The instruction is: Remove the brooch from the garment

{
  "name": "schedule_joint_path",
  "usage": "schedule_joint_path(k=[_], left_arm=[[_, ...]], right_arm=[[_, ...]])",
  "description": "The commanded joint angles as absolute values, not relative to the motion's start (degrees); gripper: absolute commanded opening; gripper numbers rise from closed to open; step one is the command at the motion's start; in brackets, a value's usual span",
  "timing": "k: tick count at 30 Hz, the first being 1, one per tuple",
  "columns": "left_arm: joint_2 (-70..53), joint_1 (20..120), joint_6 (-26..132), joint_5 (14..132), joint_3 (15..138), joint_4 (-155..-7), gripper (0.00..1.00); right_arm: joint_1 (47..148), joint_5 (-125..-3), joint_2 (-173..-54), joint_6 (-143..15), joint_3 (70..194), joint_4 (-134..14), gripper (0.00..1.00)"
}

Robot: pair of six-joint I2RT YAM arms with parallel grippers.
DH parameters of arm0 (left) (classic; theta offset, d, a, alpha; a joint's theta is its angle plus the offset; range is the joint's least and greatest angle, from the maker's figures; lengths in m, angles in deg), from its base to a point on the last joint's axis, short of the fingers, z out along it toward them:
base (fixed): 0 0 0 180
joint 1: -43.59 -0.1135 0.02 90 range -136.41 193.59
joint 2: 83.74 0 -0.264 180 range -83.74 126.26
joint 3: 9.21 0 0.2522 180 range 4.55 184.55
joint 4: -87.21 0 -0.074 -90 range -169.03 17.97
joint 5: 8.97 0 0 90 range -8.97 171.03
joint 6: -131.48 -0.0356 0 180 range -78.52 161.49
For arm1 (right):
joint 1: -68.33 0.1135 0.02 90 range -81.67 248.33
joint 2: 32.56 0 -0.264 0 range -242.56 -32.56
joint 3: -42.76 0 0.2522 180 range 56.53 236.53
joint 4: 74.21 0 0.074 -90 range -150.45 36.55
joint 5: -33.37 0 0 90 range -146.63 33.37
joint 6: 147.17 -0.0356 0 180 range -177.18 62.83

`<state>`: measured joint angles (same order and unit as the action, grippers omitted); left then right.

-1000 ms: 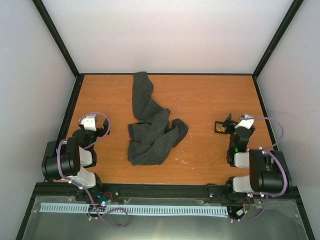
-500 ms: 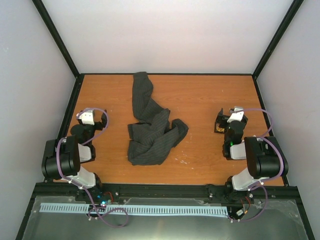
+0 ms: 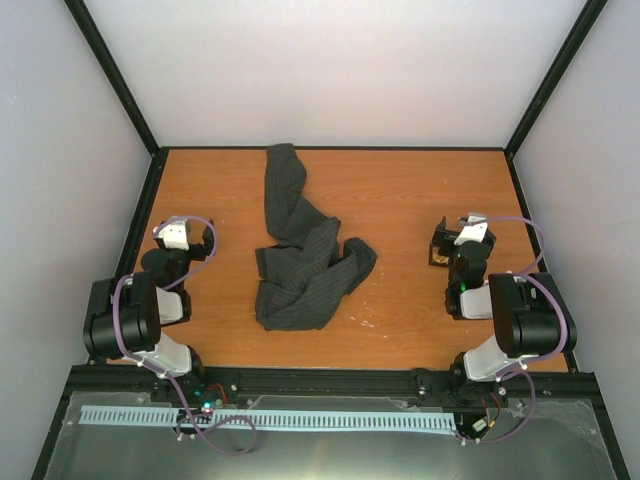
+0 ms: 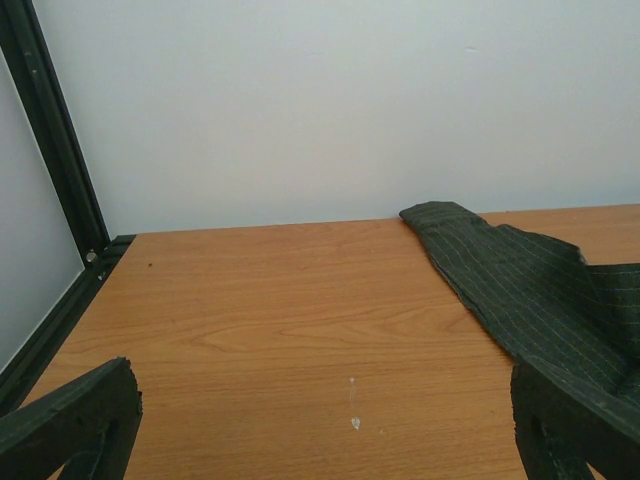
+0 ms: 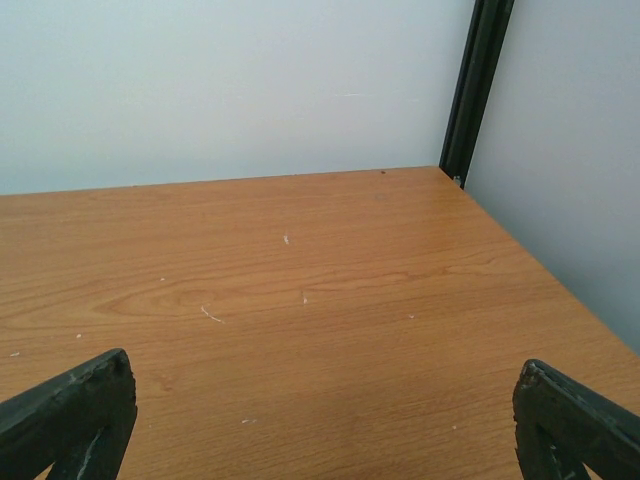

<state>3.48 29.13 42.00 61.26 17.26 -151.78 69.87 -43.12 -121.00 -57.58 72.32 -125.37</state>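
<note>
The garment (image 3: 302, 255), a dark grey pinstriped cloth, lies crumpled in the middle of the table; its far end shows at the right of the left wrist view (image 4: 510, 275). The brooch (image 3: 437, 260) is a tiny golden speck in a small black square tray (image 3: 440, 240), apart from the garment. My right gripper (image 3: 468, 226) sits just right of the tray, open, over bare wood (image 5: 320, 430). My left gripper (image 3: 178, 228) rests left of the garment, open with nothing between its fingers (image 4: 330, 440).
Both arms are folded back near the front edge. White walls and black frame posts (image 3: 150, 150) close in the orange wooden table (image 3: 400, 200) on three sides. A black post (image 5: 478, 85) stands at the far right corner.
The right gripper has shifted left, ending beside the tray. The left gripper has edged slightly toward the far side. Nothing has moved in the last half second.
</note>
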Motion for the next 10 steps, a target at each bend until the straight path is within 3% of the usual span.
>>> schedule_joint_path(k=[1,10], left_arm=[[3.8,28.9,42.3,60.7,18.4,-152.2,1.0],[3.7,28.9,42.4,60.9,18.2,-152.5,1.0]], right_arm=[[70.2,-42.0,-120.9,-56.8,72.3,-125.5,1.0],[70.1,-42.0,-120.9,-56.8,72.3,-125.5,1.0]])
